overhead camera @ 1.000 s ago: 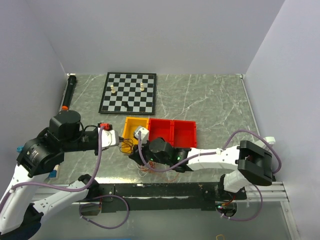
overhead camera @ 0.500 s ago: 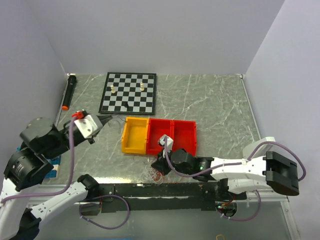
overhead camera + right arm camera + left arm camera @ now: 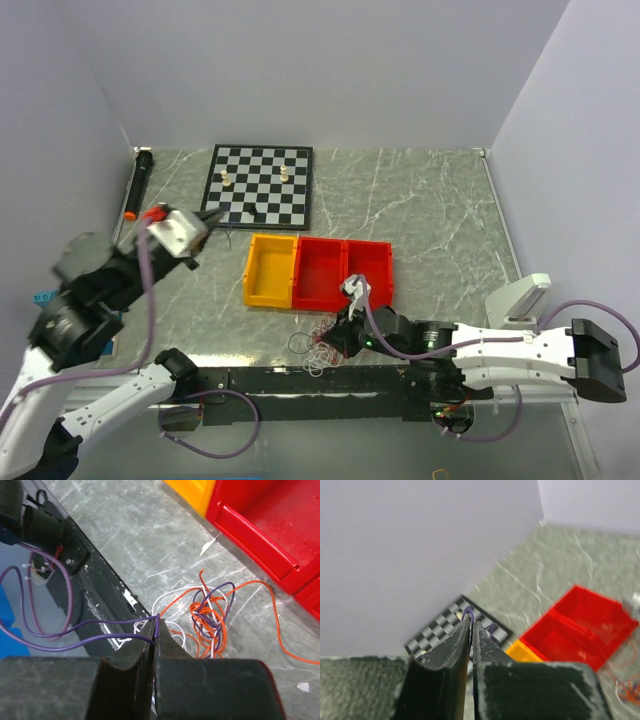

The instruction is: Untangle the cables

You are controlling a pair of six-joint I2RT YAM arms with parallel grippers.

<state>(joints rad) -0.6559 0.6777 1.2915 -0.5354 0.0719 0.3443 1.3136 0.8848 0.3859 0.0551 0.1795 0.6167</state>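
Marbled tabletop, tangled cables

Checked the top view and both my wrist views: there's no text, label, brand, number or sign I can read on anything.
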